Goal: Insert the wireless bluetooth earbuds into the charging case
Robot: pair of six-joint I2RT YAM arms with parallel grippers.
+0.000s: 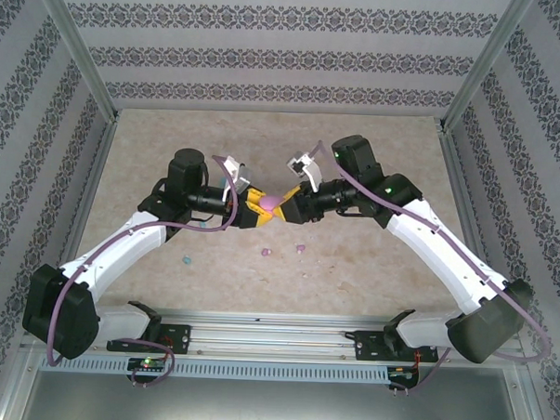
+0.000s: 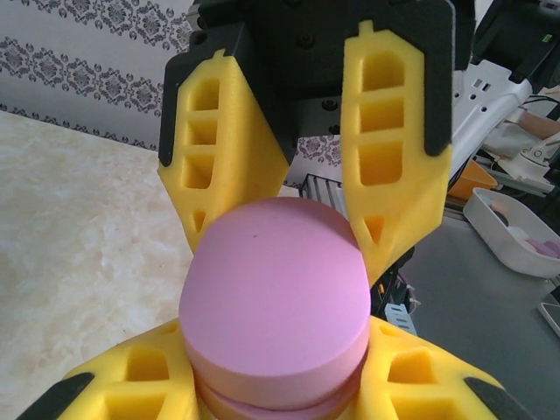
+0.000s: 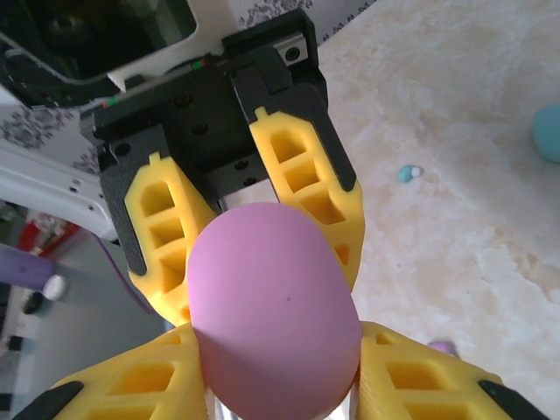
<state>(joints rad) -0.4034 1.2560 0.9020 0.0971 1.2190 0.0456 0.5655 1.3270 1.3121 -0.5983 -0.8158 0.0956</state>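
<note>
Step, likely: opening case (image 2: 276,289) | left tool (image 2: 276,389), right tool (image 3: 280,385) both pinch it | next: I part lid; buds (image 1: 266,251) lie below case.

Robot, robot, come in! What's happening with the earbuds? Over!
Left gripper and right gripper both shut on case, above table. Earbuds loose below. Nothing blocking.

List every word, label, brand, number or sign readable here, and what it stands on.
None can be read.
The pink oval plastic case bears only a tiny dark speck, no lettering.
The patterned wallpaper carries ornament bands, not letters.
The white tray behind is too blurred to tell.
</note>
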